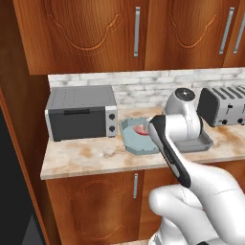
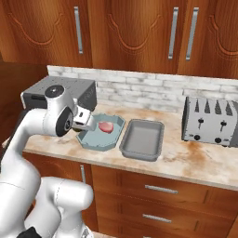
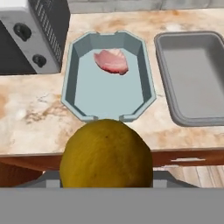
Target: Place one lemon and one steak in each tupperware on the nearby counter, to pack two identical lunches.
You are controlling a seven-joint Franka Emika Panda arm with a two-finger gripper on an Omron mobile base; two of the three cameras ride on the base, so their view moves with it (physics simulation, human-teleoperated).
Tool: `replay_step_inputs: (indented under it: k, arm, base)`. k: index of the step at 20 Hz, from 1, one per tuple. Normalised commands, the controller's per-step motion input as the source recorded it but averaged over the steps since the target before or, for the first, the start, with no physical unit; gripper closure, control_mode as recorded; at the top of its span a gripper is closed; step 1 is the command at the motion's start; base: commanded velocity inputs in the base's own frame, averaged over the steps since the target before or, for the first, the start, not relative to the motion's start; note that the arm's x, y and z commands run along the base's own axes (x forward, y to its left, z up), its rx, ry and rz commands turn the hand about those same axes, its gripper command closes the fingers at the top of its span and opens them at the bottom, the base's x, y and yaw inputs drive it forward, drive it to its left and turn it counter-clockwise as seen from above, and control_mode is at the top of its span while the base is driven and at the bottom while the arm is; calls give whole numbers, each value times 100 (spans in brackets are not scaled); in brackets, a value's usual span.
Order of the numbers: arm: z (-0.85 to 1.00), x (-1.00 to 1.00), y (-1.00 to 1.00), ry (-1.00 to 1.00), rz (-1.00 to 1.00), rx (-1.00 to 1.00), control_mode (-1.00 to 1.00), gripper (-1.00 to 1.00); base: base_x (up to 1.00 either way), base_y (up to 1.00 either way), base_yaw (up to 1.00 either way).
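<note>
A dull orange-yellow lemon (image 3: 106,153) sits large at the bottom of the hand view, with my gripper (image 2: 85,120) shut on it; the lemon hides the fingertips. Just beyond it, the pale blue tupperware (image 3: 70,94) holds one pink steak (image 3: 111,61) near its far end. The greyer tupperware (image 3: 192,74) lies to its right with nothing in it. In the right base view my hand hovers at the near left edge of the blue tupperware (image 2: 88,139), where the steak (image 2: 106,126) shows. Both stand on the beige counter (image 1: 86,155).
A grey toaster oven (image 1: 81,112) stands left of the tupperware, close to my hand. The silver four-slot toaster (image 2: 211,122) is at the right against the brick backsplash. Wooden wall cabinets hang overhead. The counter's front edge lies just under the lemon.
</note>
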Motion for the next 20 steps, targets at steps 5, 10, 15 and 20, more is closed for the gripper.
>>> replay_step_inputs:
  k: [5,10,15,20]
  arm:
    - [-54,67,-5,4,0,0,-100,100]
    - [-50,67,-5,4,0,0,-100,100]
    - [-42,62,0,5,0,0,-100,100]
    - [-29,54,0,7,0,0,-100,100]
  base:
    - [0,0,0]
    - [0,0,0]
    - [0,0,0]
    - [0,0,0]
